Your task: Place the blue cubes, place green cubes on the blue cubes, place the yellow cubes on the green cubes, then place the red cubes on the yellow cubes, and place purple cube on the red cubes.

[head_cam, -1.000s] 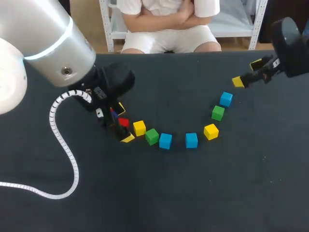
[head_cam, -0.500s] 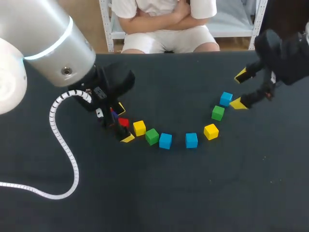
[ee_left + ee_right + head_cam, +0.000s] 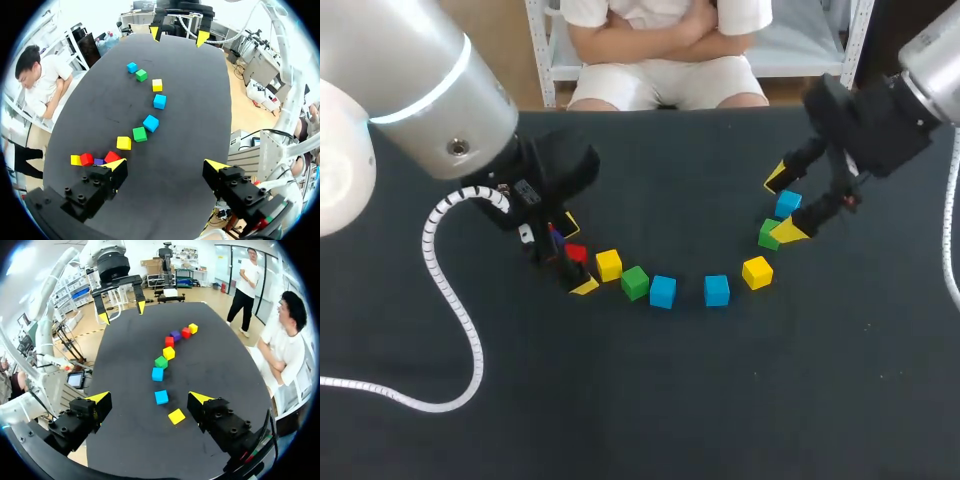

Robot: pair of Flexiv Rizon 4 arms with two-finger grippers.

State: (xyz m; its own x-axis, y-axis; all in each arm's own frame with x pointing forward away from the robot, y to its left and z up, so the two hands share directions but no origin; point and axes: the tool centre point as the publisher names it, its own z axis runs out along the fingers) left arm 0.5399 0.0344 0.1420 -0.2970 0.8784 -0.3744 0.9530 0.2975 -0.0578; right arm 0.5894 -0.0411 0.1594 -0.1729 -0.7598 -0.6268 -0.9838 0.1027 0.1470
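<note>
- Nothing is stacked. Every cube I can see sits singly on the black table top, strung out in a curve, so I'd judge the whole build is still to do.
- Nearest the robot, at the bottom of the curve, lie a small blue cube and a second blue cube, slightly apart.
- Next out on the left are a small green cube and a small yellow cube. On the right is a second yellow cube.
- The left gripper is spread wide and holds nothing. A small red cube lies just by one tip.
- In line past it are a small purple cube, a second red cube and a third yellow cube.
- Farthest off, the right gripper is spread and empty over a second green cube and a third blue cube. It hangs well above the table.
- There is no tray, box or bowl on the table.
</note>
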